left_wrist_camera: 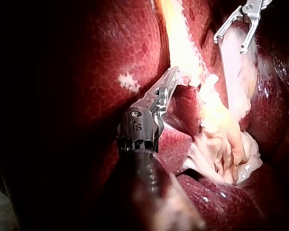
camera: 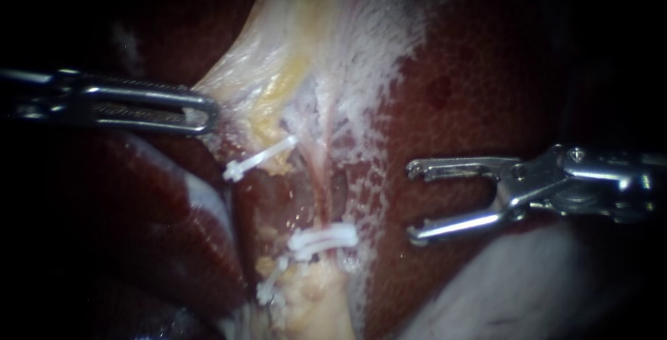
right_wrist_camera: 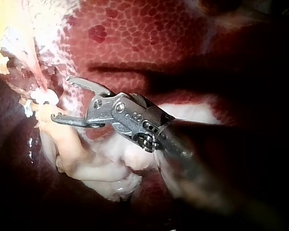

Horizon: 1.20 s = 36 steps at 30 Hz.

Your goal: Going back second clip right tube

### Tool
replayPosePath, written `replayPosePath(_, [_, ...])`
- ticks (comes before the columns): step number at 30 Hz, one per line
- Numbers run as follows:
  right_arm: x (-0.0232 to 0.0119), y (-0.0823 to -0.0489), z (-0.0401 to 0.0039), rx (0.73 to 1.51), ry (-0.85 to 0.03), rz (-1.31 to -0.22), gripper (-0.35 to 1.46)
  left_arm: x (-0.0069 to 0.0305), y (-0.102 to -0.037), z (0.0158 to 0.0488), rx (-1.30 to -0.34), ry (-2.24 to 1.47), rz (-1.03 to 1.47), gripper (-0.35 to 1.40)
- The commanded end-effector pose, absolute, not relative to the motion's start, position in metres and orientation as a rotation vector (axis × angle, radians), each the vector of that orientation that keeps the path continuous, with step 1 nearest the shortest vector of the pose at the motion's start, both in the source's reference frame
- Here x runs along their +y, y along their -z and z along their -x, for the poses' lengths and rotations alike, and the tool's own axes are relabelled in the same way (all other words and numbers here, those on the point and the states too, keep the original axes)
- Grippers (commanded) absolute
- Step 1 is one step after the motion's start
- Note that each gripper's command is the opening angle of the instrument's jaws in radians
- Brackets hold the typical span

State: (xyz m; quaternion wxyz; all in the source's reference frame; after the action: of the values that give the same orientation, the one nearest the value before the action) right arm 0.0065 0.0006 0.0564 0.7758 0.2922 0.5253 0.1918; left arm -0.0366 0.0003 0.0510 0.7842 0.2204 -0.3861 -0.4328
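Note:
Only the right tube, thin and reddish, still runs down the middle between the liver lobes. The right tube (camera: 321, 180) carries a white clip (camera: 325, 237) low down. Another clip (camera: 258, 159) sits higher up on the left side, and a third (camera: 271, 284) lies below it. My right instrument (camera: 415, 201) (right_wrist_camera: 61, 98) stands to the right of the tube, over the liver, its jaws open and empty. My left instrument (camera: 208, 112) (left_wrist_camera: 172, 77) is shut on the edge of the pale gallbladder tissue (camera: 313, 27), which it holds out to the left.
Dark red liver (camera: 479, 96) surrounds the field on both sides. A pale, smooth mass (camera: 514, 284) lies under my right instrument's shaft. Yellowish fat (camera: 313, 298) clings around the lower clips.

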Motion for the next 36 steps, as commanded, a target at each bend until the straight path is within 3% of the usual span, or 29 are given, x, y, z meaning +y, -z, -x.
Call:
replayPosePath(1, [0.0006,-0.0564,-0.0065,1.138,-0.410,-0.630,0.60,0.0002,-0.0513,0.0367,-0.828,0.937,-0.479,-0.35])
replayPosePath(12, [0.0006,-0.0563,-0.0063,1.149,-0.380,-0.610,0.60,-0.0010,-0.0535,0.0389,-0.808,0.926,-0.505,-0.35])
replayPosePath(36, [0.0007,-0.0561,-0.0064,1.160,-0.346,-0.586,0.60,-0.0014,-0.0543,0.0404,-0.805,0.915,-0.519,-0.35])
